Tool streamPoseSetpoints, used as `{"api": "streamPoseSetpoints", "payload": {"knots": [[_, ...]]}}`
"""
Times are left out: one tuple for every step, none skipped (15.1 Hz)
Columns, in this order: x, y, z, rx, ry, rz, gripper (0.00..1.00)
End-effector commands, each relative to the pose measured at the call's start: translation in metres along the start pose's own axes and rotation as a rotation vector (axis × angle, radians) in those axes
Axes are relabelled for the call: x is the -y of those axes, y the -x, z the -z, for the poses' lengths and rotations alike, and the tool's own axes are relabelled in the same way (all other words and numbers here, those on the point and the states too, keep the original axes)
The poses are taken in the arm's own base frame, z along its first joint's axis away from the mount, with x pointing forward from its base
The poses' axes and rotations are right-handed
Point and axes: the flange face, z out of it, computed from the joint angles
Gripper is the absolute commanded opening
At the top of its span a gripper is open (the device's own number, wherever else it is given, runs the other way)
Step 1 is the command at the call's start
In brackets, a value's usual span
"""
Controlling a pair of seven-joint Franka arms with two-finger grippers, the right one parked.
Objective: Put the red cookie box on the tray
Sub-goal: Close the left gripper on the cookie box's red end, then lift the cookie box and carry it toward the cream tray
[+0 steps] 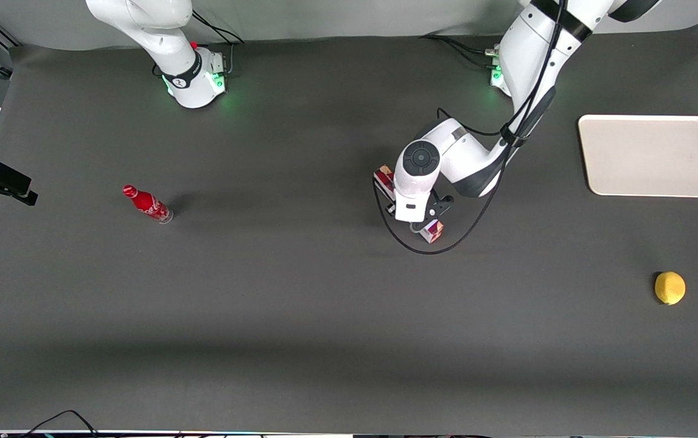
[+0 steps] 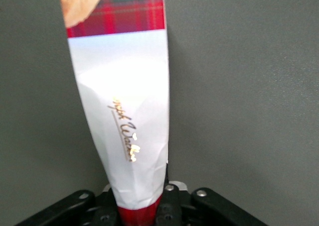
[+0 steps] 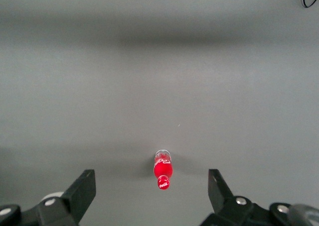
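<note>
The red cookie box [image 1: 432, 231] lies near the middle of the table, largely covered by my left arm's wrist; its two ends stick out on either side. In the left wrist view the box [image 2: 124, 111] shows its white section with gold script and a red tartan band. My left gripper [image 2: 138, 208] is shut on the box, its fingers [image 2: 169, 206] pressed against the carton's sides. From the front the gripper [image 1: 417, 218] sits right over the box. I cannot tell whether the box is off the table. The cream-white tray [image 1: 653, 155] lies bare toward the working arm's end.
A yellow lemon [image 1: 670, 288] sits nearer the front camera than the tray. A small red soda bottle [image 1: 148, 204] stands toward the parked arm's end, and the right wrist view also shows the bottle [image 3: 162, 170]. A black cable [image 1: 428, 250] loops beside the box.
</note>
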Motion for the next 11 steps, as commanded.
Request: {"api": "streamPoseSetpoints", "payload": {"knots": [[0.003, -0.01, 0.03, -0.055, -0.023, -0.005, 0.0], [0.004, -0.017, 0.046, -0.059, -0.037, -0.023, 0.0], [0.005, -0.025, 0.065, -0.052, -0.035, -0.018, 0.0], [0.006, -0.035, 0.088, -0.04, -0.03, -0.013, 0.0], [0.01, -0.049, 0.113, -0.029, -0.043, -0.022, 0.0], [0.013, -0.058, 0.144, -0.003, -0.047, -0.037, 0.0], [0.019, -0.068, 0.177, 0.024, -0.051, -0.051, 0.0], [0.027, -0.077, 0.206, 0.037, -0.064, -0.062, 0.0], [0.034, -0.082, 0.234, 0.037, -0.076, -0.077, 0.0], [0.044, -0.094, 0.256, 0.055, -0.089, -0.085, 0.0], [0.059, -0.107, 0.278, 0.089, -0.115, -0.109, 0.0]]}}
